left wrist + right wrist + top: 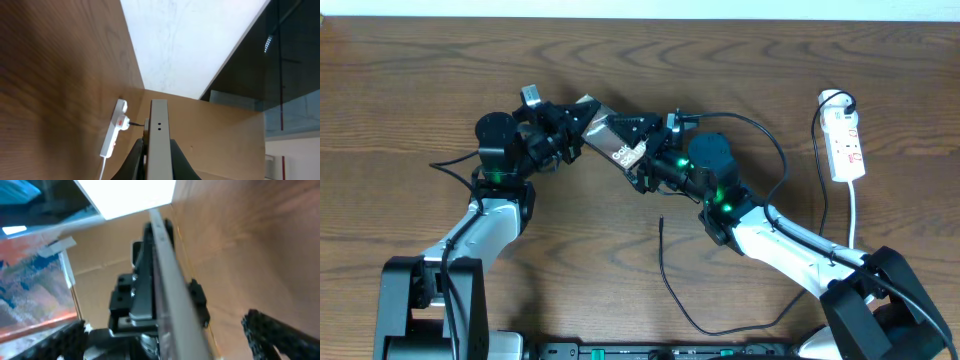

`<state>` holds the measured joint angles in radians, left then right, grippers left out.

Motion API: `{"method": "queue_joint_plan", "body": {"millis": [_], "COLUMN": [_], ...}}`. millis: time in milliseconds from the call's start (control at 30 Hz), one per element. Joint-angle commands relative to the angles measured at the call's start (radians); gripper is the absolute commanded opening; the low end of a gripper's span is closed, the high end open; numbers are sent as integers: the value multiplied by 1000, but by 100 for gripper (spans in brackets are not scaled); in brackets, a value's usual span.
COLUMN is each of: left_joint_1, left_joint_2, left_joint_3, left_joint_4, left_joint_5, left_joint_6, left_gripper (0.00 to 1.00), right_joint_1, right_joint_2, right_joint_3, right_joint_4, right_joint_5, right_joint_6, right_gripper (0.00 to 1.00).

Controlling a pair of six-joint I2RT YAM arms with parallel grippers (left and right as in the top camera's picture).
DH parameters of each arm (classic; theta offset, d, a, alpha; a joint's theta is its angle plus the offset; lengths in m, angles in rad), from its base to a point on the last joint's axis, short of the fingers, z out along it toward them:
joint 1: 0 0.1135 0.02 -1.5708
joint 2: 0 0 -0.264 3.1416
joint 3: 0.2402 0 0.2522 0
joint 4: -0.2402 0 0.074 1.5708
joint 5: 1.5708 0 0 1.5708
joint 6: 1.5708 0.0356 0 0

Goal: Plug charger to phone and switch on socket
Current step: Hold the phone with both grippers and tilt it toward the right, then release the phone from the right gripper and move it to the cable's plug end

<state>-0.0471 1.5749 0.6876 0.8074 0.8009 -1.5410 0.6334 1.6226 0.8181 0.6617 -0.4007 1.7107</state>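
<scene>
Left gripper [576, 136] is clamped on the upper end of the phone [612, 146] in the overhead view, holding it tilted over the middle of the table [410, 80], white lettering up; the right gripper [646, 166] sits at the phone's lower end; the charger [667, 275] lies loose on the wood beside the right arm, its plug tip [661, 220] pointing away from the robot and apart from the phone; the socket [846, 148] lies well apart near the right edge, a white plug [832, 98] at its far end.

From the left wrist, the phone [159, 140] shows edge-on with two small holes; both fingers [134, 159] press its flat sides; the socket [114, 129] lies on the table beyond.

From the right wrist, the picture is blurred; the phone's thin edge [170, 280] runs between two black fingers [272, 330] that stand wide apart, seemingly not touching it; the left gripper holds the far end.
</scene>
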Motion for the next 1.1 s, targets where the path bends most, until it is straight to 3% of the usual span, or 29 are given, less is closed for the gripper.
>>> {"method": "queue_joint_plan", "body": {"millis": [0, 133, 267, 433, 467, 633, 800, 933, 1067], "left_joint_1": [31, 107, 208, 309, 328, 393, 444, 470, 473], "left_joint_2": [-11, -11, -11, -11, -11, -11, -11, -11, -11], "left_joint_3": [1, 1, 1, 1, 1, 1, 1, 1, 1], "left_joint_4": [1, 7, 133, 378, 414, 436, 436, 436, 436], "left_joint_5": [1, 64, 223, 442, 483, 605, 640, 639, 640], "left_joint_6": [25, 25, 77, 57, 45, 56, 78, 78, 78], "left_gripper": [8, 8, 7, 7, 7, 7, 7, 8, 7], "right_joint_1": [-18, -67, -122, -144, -146, -167, -175, -174, -171], "right_joint_2": [-6, -6, -6, -6, -6, -7, -7, -7, -7], "right_joint_3": [11, 11, 11, 11, 13, 53, 249, 465, 607], "right_joint_4": [7, 8, 10, 35, 34, -44, -529, -1017, -1321], "right_joint_5": [-33, -127, -229, -285, -292, -370, -391, -230, -56], "right_joint_6": [-67, -167, -310, -504, -530, -623, -879, -1061, -1080], "right_gripper": [99, 99, 88, 90, 95, 99, 99, 99, 99]}}
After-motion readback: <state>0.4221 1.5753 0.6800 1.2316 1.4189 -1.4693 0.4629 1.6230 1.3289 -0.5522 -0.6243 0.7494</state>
